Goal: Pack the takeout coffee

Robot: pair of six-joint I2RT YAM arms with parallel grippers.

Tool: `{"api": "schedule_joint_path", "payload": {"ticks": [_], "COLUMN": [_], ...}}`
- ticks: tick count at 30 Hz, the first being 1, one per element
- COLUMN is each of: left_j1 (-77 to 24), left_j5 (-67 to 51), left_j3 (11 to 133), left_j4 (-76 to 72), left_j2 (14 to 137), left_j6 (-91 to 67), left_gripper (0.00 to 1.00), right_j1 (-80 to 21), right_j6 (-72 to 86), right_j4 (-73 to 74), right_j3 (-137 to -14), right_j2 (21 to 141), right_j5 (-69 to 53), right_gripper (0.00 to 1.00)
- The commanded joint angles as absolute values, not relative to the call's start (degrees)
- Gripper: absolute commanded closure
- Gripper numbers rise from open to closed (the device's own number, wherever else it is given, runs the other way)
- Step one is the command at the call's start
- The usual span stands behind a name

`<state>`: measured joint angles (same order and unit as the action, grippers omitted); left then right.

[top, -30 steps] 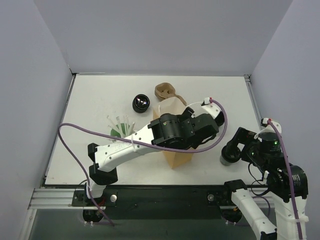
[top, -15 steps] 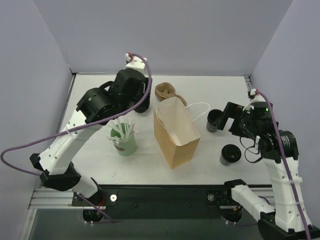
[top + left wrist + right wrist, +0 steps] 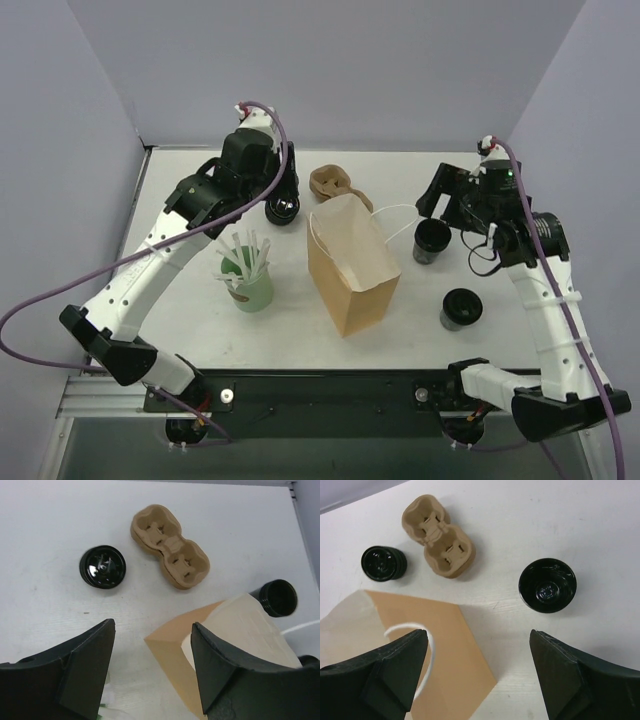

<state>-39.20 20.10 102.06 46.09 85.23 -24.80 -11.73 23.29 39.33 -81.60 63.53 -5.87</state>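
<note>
Pale lavender walls (image 3: 330,70) close round a white surface (image 3: 180,200) on three sides. Over its far left part hangs the left hand (image 3: 152,625), fingers spread with nothing between them. Ahead of it and to its left stands a lidless black cup with a shiny inside (image 3: 102,568). Ahead to its right lies a tan moulded-pulp two-cup carrier (image 3: 170,550). Just below this hand is the corner of a tall tan paper bag with a white cord handle (image 3: 350,275), standing open mid-surface. A green cup of white straws (image 3: 250,285) stands behind the left hand, toward the arm bases. The right hand (image 3: 478,632) hangs over the far right part, equally spread and empty. A second open black cup (image 3: 547,585) sits ahead of it to the right. The takeout coffee (image 3: 460,308), a short black lidded cup, stands behind that open cup, nearer the bases than the right hand. It is right of the bag and apart from both hands.
</note>
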Motion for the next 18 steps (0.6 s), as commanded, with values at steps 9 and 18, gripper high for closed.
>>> {"api": "schedule_joint_path", "payload": {"ticks": [9, 18], "left_j1": [-56.6, -73.7], "left_j5": [18.1, 34.5], "left_j3": [93.4, 101.1], "left_j4": [51.8, 61.2], "left_j2": [70.8, 77.7], "left_j6": [-50.0, -67.3], "left_gripper": [0.31, 0.32], "right_j1": [-10.5, -10.5], "right_j6": [29.7, 30.0], "right_j4": [31.8, 30.8], "right_j3": [-89.0, -88.2], "right_j2": [79.8, 85.0], "right_j5": [-6.9, -9.1], "right_gripper": [0.17, 0.18]}}
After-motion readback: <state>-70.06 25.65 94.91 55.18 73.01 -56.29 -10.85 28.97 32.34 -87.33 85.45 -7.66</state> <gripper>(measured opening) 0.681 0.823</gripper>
